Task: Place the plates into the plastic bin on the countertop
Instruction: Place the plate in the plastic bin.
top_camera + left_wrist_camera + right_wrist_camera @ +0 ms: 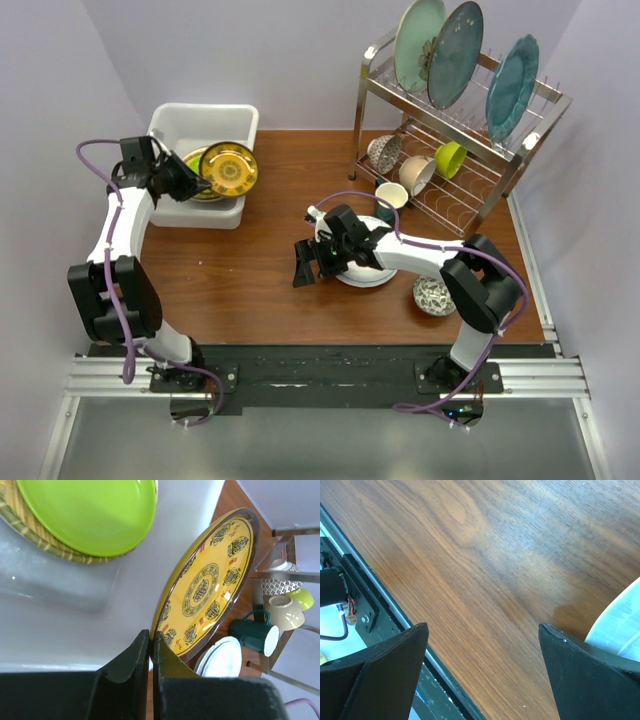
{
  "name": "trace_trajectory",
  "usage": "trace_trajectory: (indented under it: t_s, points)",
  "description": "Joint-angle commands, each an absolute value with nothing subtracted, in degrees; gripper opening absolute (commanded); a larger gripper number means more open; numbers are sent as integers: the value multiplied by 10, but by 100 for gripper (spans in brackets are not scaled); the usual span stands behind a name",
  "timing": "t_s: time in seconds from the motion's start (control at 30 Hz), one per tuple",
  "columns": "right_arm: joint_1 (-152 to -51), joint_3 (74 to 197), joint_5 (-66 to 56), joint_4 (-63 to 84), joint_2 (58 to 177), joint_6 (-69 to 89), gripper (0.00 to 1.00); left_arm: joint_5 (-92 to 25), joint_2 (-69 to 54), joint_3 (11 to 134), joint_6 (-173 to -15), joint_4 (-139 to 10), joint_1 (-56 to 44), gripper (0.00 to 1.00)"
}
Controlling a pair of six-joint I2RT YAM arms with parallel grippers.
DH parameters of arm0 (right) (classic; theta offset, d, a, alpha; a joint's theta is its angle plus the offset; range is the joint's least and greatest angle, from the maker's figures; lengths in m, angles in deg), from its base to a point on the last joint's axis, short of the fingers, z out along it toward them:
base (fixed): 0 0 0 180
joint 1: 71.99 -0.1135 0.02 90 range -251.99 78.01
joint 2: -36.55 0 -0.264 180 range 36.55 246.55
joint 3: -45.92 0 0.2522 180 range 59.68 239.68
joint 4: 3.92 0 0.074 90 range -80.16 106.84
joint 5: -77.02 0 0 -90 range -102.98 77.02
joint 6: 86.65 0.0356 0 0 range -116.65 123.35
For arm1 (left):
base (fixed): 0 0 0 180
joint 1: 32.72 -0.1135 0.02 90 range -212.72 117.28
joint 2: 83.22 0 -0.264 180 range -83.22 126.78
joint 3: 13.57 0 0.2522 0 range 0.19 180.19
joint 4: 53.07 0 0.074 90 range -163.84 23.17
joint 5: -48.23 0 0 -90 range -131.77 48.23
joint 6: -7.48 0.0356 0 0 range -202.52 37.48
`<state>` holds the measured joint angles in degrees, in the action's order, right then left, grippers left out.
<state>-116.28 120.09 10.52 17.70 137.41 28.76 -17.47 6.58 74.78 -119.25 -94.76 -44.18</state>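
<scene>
My left gripper [197,180] [151,637] is shut on the edge of a yellow plate with dark motifs and a red-brown rim [228,168] [207,587]. It holds the plate tilted above the right side of the white plastic bin [200,122] [75,615]. In the bin a lime green plate [90,512] lies on a woven yellow plate [30,527]. My right gripper [303,264] [482,630] is open and empty, low over the wood countertop [495,555], just left of a white plate [365,275] [620,625].
A steel wire rack [520,150] at the back right holds large teal plates [418,42], bowls and a lime bowl. A dark green mug [386,212] [252,630] stands by the rack. A small patterned bowl [435,295] sits at the front right.
</scene>
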Motion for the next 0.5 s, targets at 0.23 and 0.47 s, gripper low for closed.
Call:
trace_trajectory:
  t_s: [0.23, 0.47]
  points:
    - [-1160, 1205, 103, 178, 1366, 273, 95, -114, 114, 802, -1204, -897, -486, 0]
    - [-1161, 1204, 102, 181, 1368, 273, 95, -147, 121, 804, -1207, -885, -496, 0]
